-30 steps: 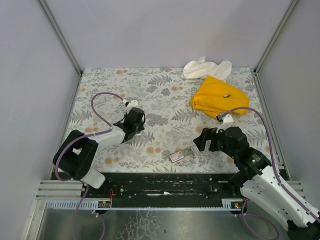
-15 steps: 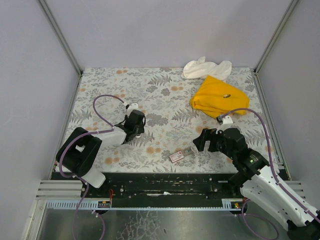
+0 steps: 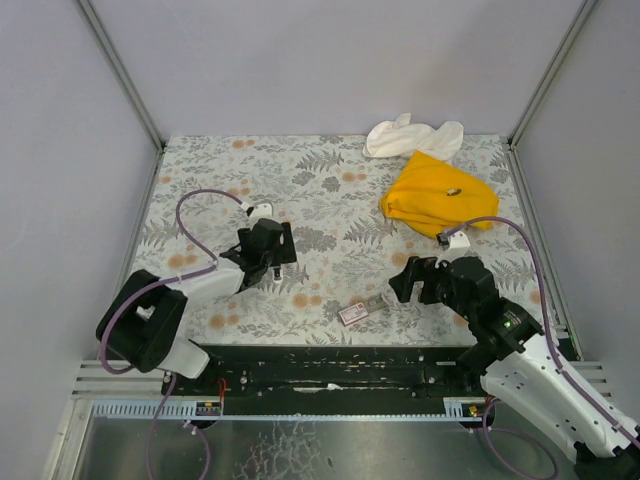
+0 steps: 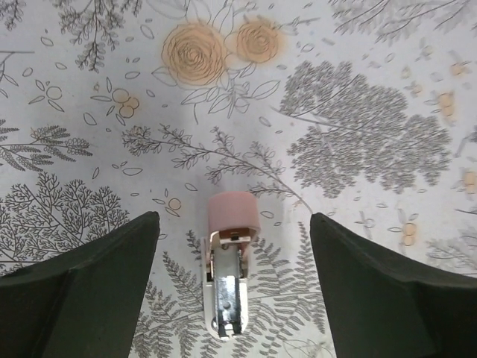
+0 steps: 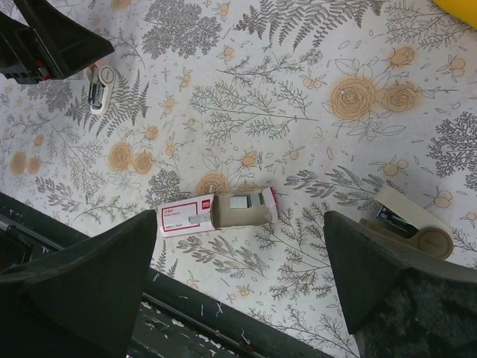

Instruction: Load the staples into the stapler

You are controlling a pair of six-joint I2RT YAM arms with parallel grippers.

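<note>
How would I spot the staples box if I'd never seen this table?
On the floral-patterned tabletop, look midway along the edge nearest the arms. There lies a small flat red-and-white cardboard box. Its white label and tan inner tray poking out distinguish it from the beige plastic piece beside it.

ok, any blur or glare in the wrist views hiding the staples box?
Right wrist: staples box sharp, no glare, label print too small to read. Left wrist: floral table cover crisp, soft shadow mid-frame, left claw fingers dark, featureless. Top external: even, diffuse light.
</note>
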